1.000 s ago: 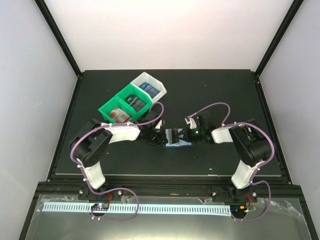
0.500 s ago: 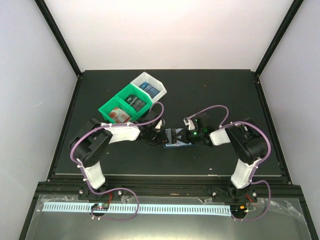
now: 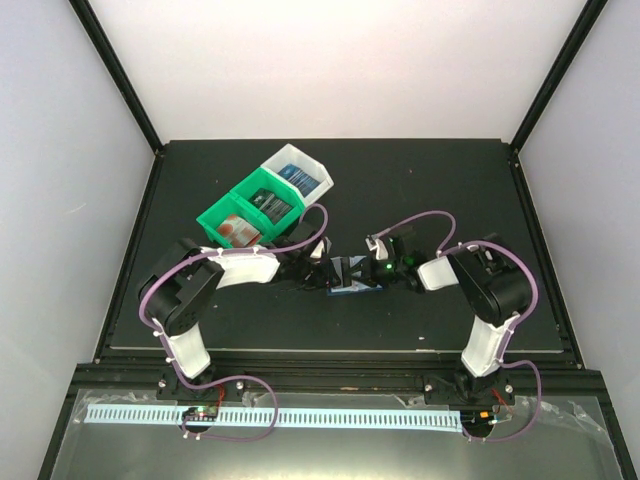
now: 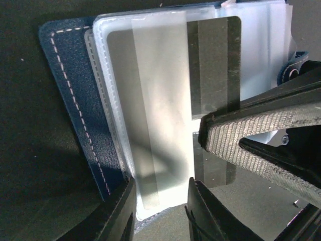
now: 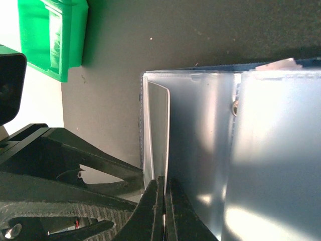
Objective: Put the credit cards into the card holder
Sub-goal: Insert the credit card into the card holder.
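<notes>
The card holder (image 3: 352,286) lies open mid-table, with a dark blue stitched cover (image 4: 75,90) and clear sleeves (image 5: 200,150). My right gripper (image 5: 164,206) is shut on a thin credit card (image 5: 158,130) held on edge at the mouth of the leftmost sleeve. In the left wrist view this grey striped card (image 4: 215,75) lies largely behind the sleeve, with the right fingers (image 4: 251,145) on it. My left gripper (image 4: 160,211) has its jaws apart, astride the sleeve's near end; one finger rests over the blue cover. Both grippers (image 3: 325,272) (image 3: 365,270) meet at the wallet.
A green-and-white three-compartment bin (image 3: 262,200) stands behind and to the left of the wallet, holding a red-and-white card (image 3: 237,230), a dark card (image 3: 272,207) and a blue card (image 3: 300,178). Its green wall also shows in the right wrist view (image 5: 50,35). Black frame posts flank the table.
My right gripper has moved left with the card, closing in on the wallet and the left gripper. The left arm has hardly moved.
</notes>
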### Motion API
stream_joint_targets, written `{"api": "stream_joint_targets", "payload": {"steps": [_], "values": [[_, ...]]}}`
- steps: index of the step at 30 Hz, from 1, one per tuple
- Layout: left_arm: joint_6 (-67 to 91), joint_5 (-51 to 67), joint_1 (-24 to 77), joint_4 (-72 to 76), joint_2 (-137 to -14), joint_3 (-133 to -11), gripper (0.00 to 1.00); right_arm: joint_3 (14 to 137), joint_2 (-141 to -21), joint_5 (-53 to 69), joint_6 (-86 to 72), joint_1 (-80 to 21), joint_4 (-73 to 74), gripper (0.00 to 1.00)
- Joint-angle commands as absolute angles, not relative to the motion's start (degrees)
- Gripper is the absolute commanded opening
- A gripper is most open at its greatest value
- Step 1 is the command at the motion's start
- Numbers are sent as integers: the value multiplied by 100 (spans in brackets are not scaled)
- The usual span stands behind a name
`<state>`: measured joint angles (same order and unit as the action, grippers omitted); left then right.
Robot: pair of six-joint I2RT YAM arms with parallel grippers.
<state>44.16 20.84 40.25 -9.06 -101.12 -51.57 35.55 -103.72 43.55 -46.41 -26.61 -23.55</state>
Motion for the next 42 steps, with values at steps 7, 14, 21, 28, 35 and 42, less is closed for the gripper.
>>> {"api": "stream_joint_targets", "payload": {"steps": [7,14,21,28,35,42], "values": [[4366,1770,4030,-914,-9994,-5081,42,3699,-10588,4502,-4578,-2777,-2005,3],[4459,1725,3928,-785,-9599,-4853,61,3727,-10355,4739,-4849,-2769,-2224,1],[4806,2314,3706,-179,-9519,-4498,63,3585,-10326,4963,-5151,-2760,-2637,1],[5246,3056,3563,750,-9518,-4178,64,3517,-10214,5013,-5239,-2751,-2739,1],[5351,2706,3502,707,-9225,-4000,63,3455,-10146,5062,-5367,-2735,-2873,1],[5290,2626,3495,636,-9053,-3980,65,3402,-10116,5096,-5432,-2733,-2982,1]]}}
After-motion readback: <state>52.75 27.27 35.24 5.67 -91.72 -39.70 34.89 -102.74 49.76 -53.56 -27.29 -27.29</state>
